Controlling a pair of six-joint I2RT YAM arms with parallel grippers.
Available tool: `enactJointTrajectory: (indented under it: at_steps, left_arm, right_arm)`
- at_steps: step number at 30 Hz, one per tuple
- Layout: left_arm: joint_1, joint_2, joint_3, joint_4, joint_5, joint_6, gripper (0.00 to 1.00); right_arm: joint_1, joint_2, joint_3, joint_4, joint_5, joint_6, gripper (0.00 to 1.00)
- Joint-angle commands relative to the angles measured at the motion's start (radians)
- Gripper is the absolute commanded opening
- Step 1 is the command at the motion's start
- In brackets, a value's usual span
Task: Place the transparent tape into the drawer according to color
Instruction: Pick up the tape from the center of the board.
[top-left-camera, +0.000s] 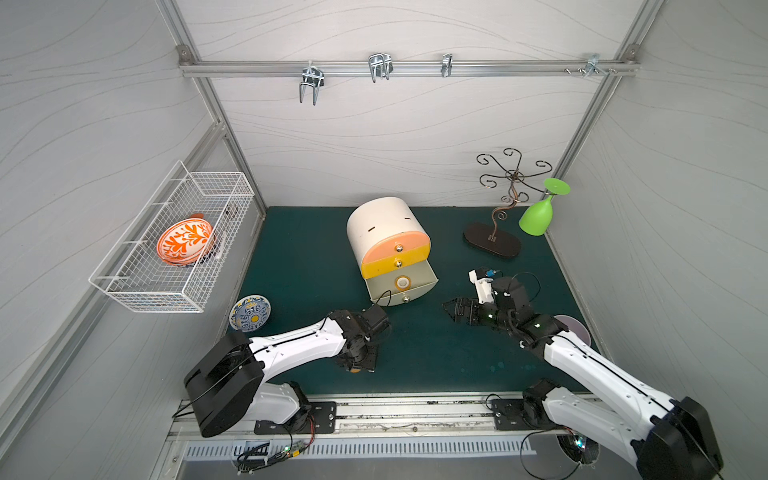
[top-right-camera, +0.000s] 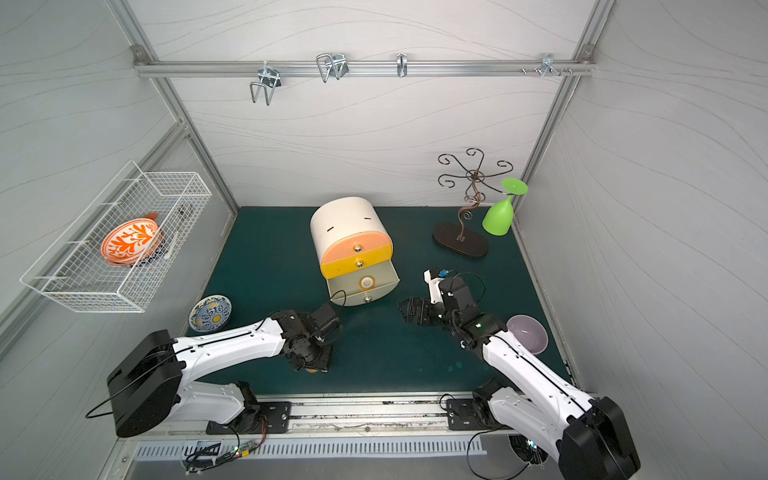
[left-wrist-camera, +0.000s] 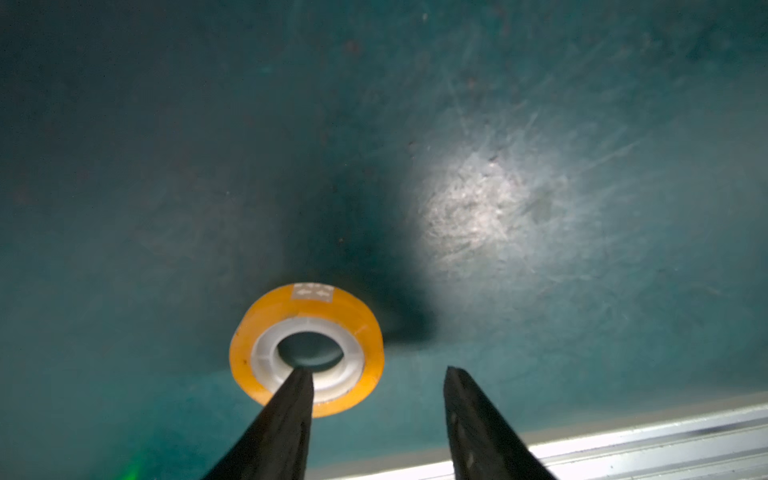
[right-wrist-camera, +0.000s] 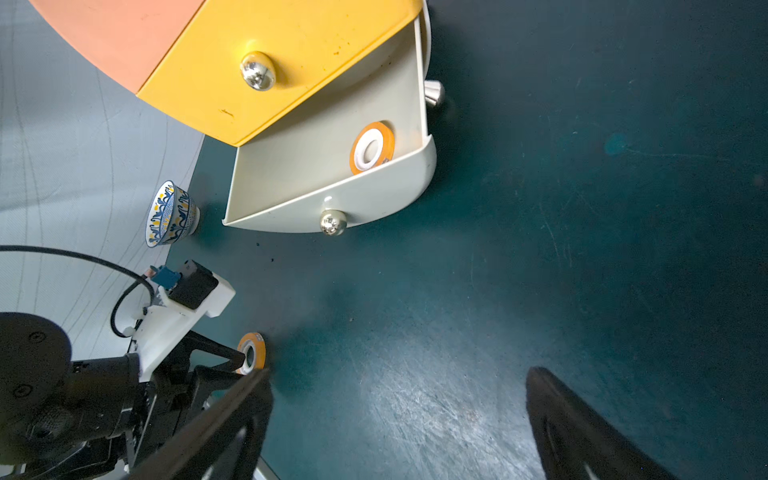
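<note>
1. Pale grey walls (top-left-camera: 395, 137) with faint wavy lines close in three sides
2. A metal rail (top-left-camera: 498, 68) across the back wall carries hooks (top-left-camera: 309, 85)
3. A dark green mat (top-left-camera: 307, 266) covers the floor, scuffed, with a bright glare patch (left-wrist-camera: 478, 208)
4. A white wire basket (top-left-camera: 137, 286) hangs on a side wall

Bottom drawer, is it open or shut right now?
Open. The bottom drawer is pulled out from under the yellow drawer, and an orange tape roll lies flat inside it, as both top views show.
</note>
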Motion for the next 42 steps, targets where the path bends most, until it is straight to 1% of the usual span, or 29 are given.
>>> enactJointTrajectory:
  at_steps: [1, 7, 11, 14, 24, 27, 32, 38, 42]
  left_arm:
    - [-0.005, 0.023, 0.028, 0.022, -0.009, 0.011, 0.53]
    - [-0.007, 0.072, 0.043, 0.013, -0.025, 0.03, 0.5]
    - [-0.01, 0.096, 0.036, 0.015, -0.03, 0.028, 0.43]
    - [-0.008, 0.115, 0.033, 0.027, -0.025, 0.027, 0.36]
    - [-0.014, 0.147, 0.031, 0.036, -0.017, 0.028, 0.0]
    - [-0.013, 0.136, 0.038, 0.024, -0.023, 0.027, 0.0]
    - [-0.013, 0.08, 0.083, -0.034, -0.057, 0.031, 0.0]
    - [-0.013, -0.008, 0.19, -0.126, -0.127, 0.058, 0.0]
    - [-0.011, -0.032, 0.278, -0.174, -0.169, 0.093, 0.0]
  right_arm:
    - [-0.009, -0.006, -0.013, 0.001, 0.008, -0.013, 0.99]
    - [-0.012, -0.007, -0.009, -0.002, 0.008, -0.015, 0.99]
    - [-0.014, -0.011, -0.01, -0.004, 0.008, -0.017, 0.99]
    - [-0.017, -0.011, -0.013, -0.002, 0.008, -0.016, 0.99]
    - [-0.023, -0.009, -0.018, -0.001, 0.002, -0.017, 0.99]
    - [-0.024, -0.009, -0.026, 0.005, -0.004, -0.009, 0.99]
    - [-0.024, -0.013, -0.033, 0.005, -0.009, -0.004, 0.99]
    - [-0.023, -0.021, -0.033, 0.003, -0.008, -0.002, 0.99]
    - [-0.023, -0.025, -0.035, 0.001, -0.007, -0.001, 0.99]
